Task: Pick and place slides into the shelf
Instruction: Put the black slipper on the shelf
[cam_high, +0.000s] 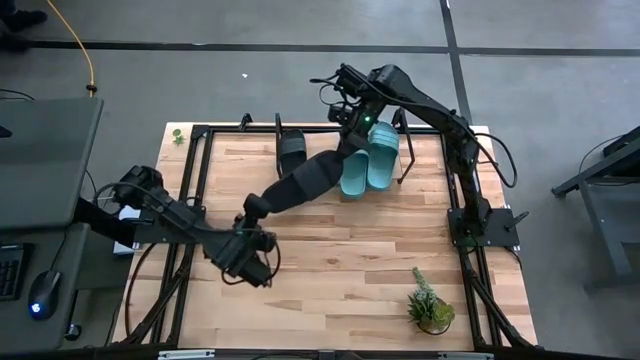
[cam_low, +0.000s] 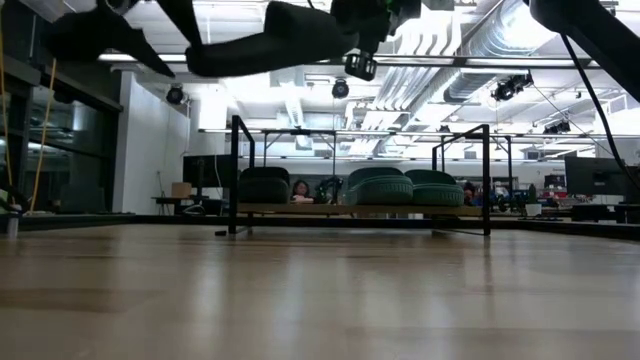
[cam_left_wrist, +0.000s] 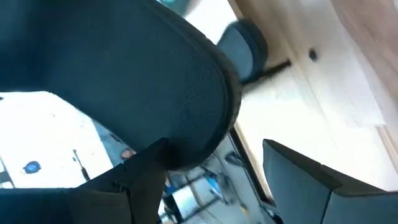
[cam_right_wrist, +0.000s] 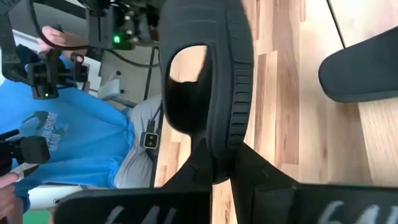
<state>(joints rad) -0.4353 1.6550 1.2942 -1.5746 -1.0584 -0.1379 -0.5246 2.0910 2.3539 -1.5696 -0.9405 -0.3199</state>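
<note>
A black slide (cam_high: 305, 180) (cam_low: 270, 45) hangs in the air between both arms, above the table and in front of the shelf (cam_low: 360, 210). My right gripper (cam_high: 350, 140) (cam_right_wrist: 221, 165) is shut on the slide's far-right end. My left gripper (cam_high: 255, 222) (cam_left_wrist: 214, 146) is open at its near-left end, and the slide (cam_left_wrist: 124, 68) fills that wrist view beside one finger. On the shelf board rest another black slide (cam_high: 291, 150) (cam_low: 265, 185) and two teal slides (cam_high: 370, 165) (cam_low: 405, 187), side by side on their soles. My right gripper pinches the black slide's end (cam_right_wrist: 217, 146) between its two fingers, coming from the table's far-right side along the slide's length. The slide is lifted clear and lies roughly level, strap opening (cam_right_wrist: 186, 87) showing, reaching away toward the left arm. My left gripper: one finger (cam_left_wrist: 140, 177) overlaps the slide's edge, and I cannot tell whether it touches.
A potted plant (cam_high: 430, 310) stands near the table's near-right corner, and a small green plant (cam_high: 177, 133) at the far-left corner. The shelf's black posts (cam_low: 235, 170) (cam_low: 487, 175) rise at its ends. A person in a blue shirt (cam_right_wrist: 74, 137) is at the table's near side.
</note>
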